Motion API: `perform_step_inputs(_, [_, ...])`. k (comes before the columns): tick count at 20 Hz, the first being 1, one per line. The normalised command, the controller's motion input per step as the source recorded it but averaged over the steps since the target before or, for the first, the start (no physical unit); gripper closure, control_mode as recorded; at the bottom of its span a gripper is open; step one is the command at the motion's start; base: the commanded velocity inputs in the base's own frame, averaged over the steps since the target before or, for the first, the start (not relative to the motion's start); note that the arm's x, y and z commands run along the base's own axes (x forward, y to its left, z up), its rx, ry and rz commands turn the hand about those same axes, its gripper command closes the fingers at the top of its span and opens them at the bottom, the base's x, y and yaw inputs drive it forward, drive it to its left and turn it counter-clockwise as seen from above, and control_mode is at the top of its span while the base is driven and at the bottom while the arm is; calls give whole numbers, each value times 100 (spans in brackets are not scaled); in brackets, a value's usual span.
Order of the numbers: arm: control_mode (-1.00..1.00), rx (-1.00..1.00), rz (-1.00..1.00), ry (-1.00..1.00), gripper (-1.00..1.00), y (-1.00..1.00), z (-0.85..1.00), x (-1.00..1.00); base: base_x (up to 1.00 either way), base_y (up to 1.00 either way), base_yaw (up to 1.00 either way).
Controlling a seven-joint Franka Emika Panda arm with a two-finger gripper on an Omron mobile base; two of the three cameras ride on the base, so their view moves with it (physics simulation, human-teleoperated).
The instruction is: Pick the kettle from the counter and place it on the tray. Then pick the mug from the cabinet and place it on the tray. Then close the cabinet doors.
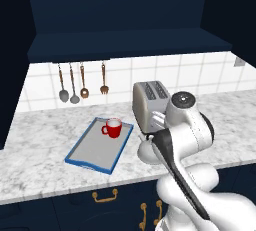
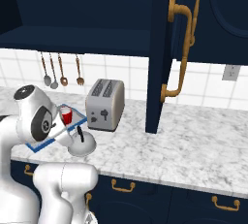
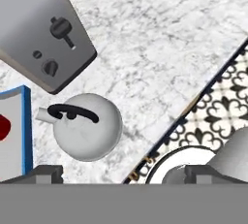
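Note:
The silver-grey kettle (image 3: 87, 127) with its arched black handle stands on the marbled counter (image 3: 160, 39), to the right of the blue-rimmed tray (image 3: 26, 131) and in front of the toaster. My gripper (image 3: 127, 173) hangs above it, a little off to one side, open wide and holding nothing. The red mug (image 1: 113, 128) stands upright on the tray (image 1: 95, 150) near its far corner. From the left base my arm hides part of the kettle (image 1: 145, 151). The kettle (image 2: 82, 143) also shows from the right base, beside the mug (image 2: 66, 116). A cabinet door (image 2: 162, 48) stands open.
A silver toaster (image 1: 149, 102) stands right behind the kettle. Several utensils (image 1: 74, 85) hang on the tiled wall. The open door (image 2: 162, 48) with its brass handle (image 2: 183, 48) juts out over the counter right of the toaster. Patterned floor (image 3: 218, 102) lies past the counter edge.

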Motion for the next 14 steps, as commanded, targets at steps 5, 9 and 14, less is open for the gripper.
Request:
perform_step_inputs(5, [-100, 9, 32, 11, -100, -17, 5, 31, 0, 0, 0])
perform_step_inputs(9, [-100, 0, 36, 15, -100, 17, -16, 44, 0, 0, 0])
perform_step_inputs(14, [-100, 0, 38, 4, -100, 8, -20, 21, 0, 0, 0])
